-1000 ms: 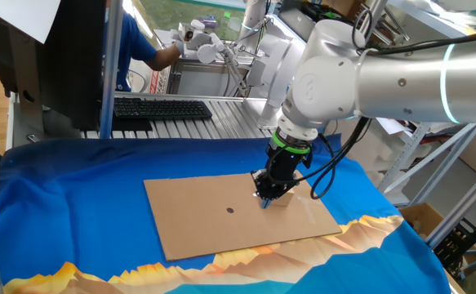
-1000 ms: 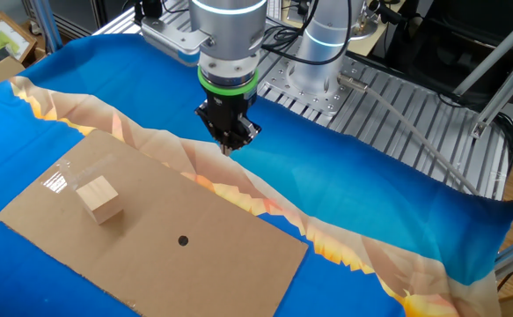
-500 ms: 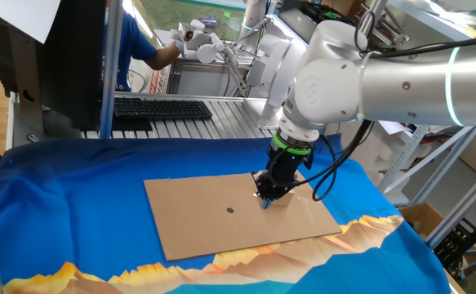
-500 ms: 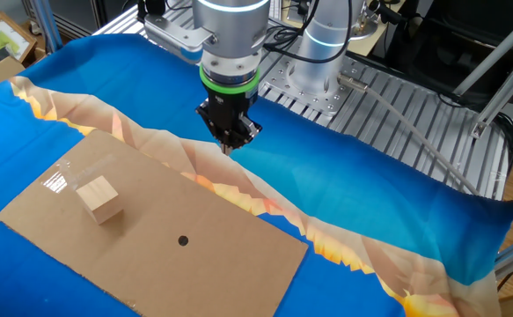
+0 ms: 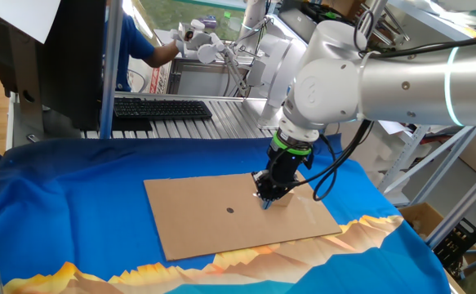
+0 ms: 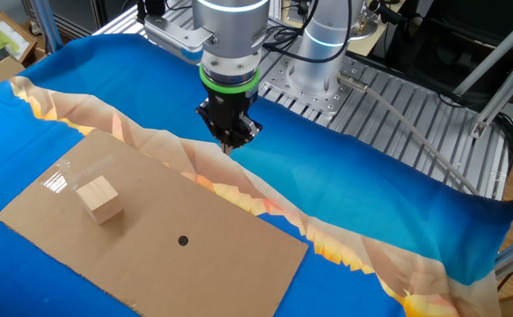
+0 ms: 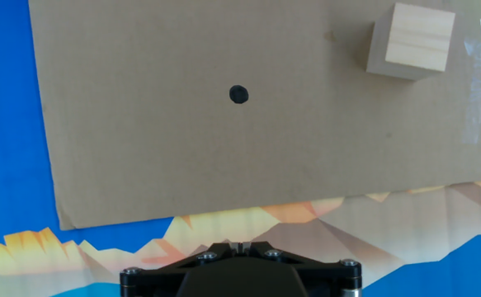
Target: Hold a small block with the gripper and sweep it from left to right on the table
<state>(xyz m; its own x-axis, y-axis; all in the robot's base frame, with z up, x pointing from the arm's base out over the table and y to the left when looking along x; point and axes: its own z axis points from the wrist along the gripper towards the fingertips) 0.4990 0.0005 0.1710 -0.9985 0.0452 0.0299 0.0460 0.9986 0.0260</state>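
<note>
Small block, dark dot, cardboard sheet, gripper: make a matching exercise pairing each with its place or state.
1. small block
2. dark dot
3. cardboard sheet
4. gripper

A. lies flat on the blue cloth
B. jaws shut, holding nothing, above the cloth's mountain print
C. marked on the sheet, apart from the block
D. sits free on the sheet, untouched

Pairs: 1-D, 2-C, 3-A, 4-B
</note>
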